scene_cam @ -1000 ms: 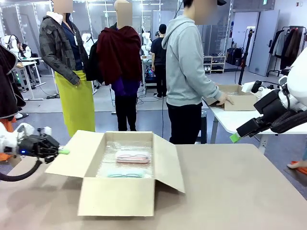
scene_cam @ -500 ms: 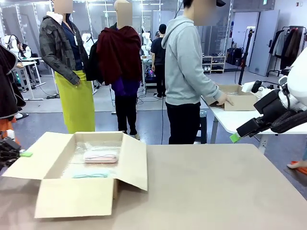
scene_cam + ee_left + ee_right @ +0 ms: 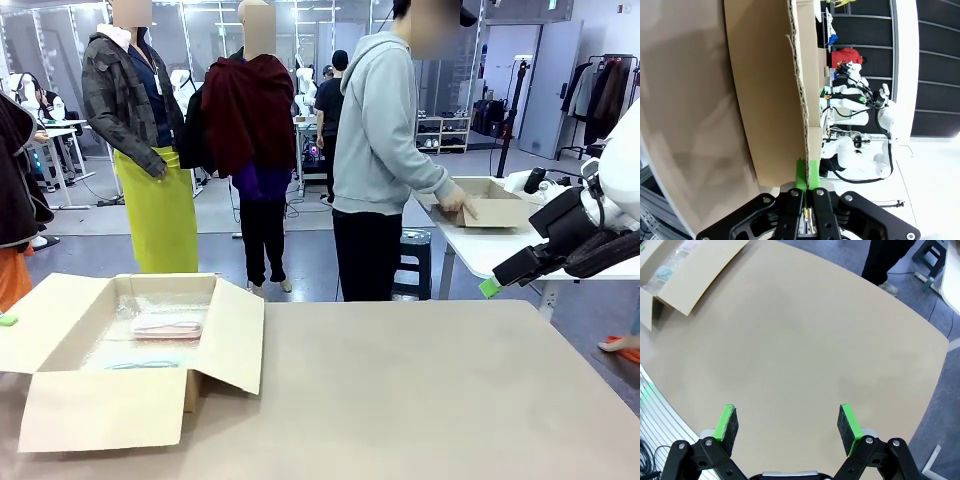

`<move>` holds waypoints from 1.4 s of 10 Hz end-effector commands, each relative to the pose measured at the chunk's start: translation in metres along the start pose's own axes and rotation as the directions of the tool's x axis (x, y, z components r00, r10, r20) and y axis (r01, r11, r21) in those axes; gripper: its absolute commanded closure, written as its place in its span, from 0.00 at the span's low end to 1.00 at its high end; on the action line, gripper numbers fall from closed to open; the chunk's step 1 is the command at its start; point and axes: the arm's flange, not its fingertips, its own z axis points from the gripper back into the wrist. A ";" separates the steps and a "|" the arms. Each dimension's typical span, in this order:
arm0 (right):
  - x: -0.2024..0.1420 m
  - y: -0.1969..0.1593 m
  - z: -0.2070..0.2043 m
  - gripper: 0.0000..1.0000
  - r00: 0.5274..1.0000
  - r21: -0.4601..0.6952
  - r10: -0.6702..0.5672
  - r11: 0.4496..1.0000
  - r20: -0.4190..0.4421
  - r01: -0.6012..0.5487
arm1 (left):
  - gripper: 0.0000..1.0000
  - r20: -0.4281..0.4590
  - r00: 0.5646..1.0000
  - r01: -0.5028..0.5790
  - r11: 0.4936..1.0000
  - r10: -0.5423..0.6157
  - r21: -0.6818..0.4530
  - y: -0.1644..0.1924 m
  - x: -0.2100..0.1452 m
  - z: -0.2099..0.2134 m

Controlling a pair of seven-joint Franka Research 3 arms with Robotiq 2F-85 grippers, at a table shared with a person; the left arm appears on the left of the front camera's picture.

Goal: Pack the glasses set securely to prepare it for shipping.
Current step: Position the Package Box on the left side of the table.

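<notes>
Left gripper point(image 3: 805, 175): jaws pinched shut on the edge of a flap of the cardboard box point(image 3: 130, 405), green pads pressed flat on either side of the corrugated edge; in the front view just a green pad tip shows at the far left margin beside the box's left flap. Right gripper point(image 3: 789, 422): jaws spread wide, nothing between them, held above bare table point(image 3: 450, 400) on the right side; in the front view it point(image 3: 490, 287) hangs off the table's far right edge. The box sits at the near left of the table, all flaps open, lined with bubble wrap. Inside lie the pink case point(image 3: 167, 323) toward the far side and the mint green case point(image 3: 142, 365) nearer, close together. A person point(image 3: 385, 150) stands past the far edge, hands on another box at a side table.
</notes>
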 end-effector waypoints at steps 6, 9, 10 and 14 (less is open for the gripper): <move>-0.001 0.003 -0.001 0.00 1.000 -0.001 -0.008 1.000 -0.008 0.008 | 0.98 -0.006 1.000 -0.012 1.000 0.012 0.010 0.002 -0.001 0.004; -0.001 0.003 -0.001 0.00 1.000 -0.001 -0.008 1.000 -0.008 0.008 | 0.98 -0.006 1.000 -0.012 1.000 0.012 0.010 0.002 -0.001 0.004; -0.001 0.003 -0.001 0.00 1.000 -0.001 -0.008 1.000 -0.008 0.008 | 0.98 -0.006 1.000 -0.012 1.000 0.012 0.010 0.002 -0.001 0.004; -0.001 0.003 -0.001 0.00 1.000 -0.001 -0.008 1.000 -0.008 0.008 | 0.25 -0.002 1.000 0.004 0.994 -0.004 0.108 -0.003 0.002 0.002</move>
